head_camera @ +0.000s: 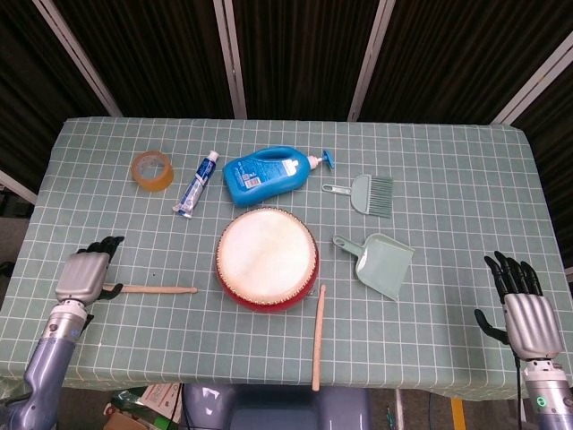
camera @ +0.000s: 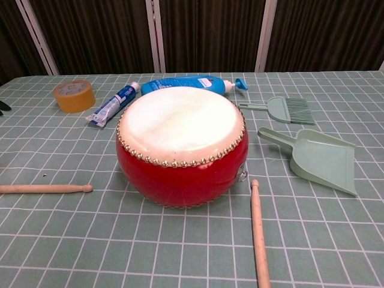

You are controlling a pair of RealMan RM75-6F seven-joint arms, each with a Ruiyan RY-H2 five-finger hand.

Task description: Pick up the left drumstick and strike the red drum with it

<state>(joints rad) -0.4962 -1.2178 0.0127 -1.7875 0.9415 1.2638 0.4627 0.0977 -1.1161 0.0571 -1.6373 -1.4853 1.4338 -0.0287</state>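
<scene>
The red drum (head_camera: 267, 258) with its pale skin stands mid-table, also central in the chest view (camera: 181, 144). The left drumstick (head_camera: 154, 289) lies flat on the cloth left of the drum, tip pointing at it; the chest view shows the left drumstick (camera: 45, 188) at the lower left. My left hand (head_camera: 85, 273) hovers over the stick's butt end with fingers spread, holding nothing. Only dark fingertips (camera: 3, 107) of it show at the chest view's left edge. My right hand (head_camera: 522, 309) is open near the table's front right corner.
A second drumstick (head_camera: 318, 336) lies in front of the drum. Behind the drum are a tape roll (head_camera: 152, 170), a toothpaste tube (head_camera: 197, 184) and a blue bottle (head_camera: 265, 175). A small brush (head_camera: 363, 193) and a dustpan (head_camera: 380, 264) lie to the right.
</scene>
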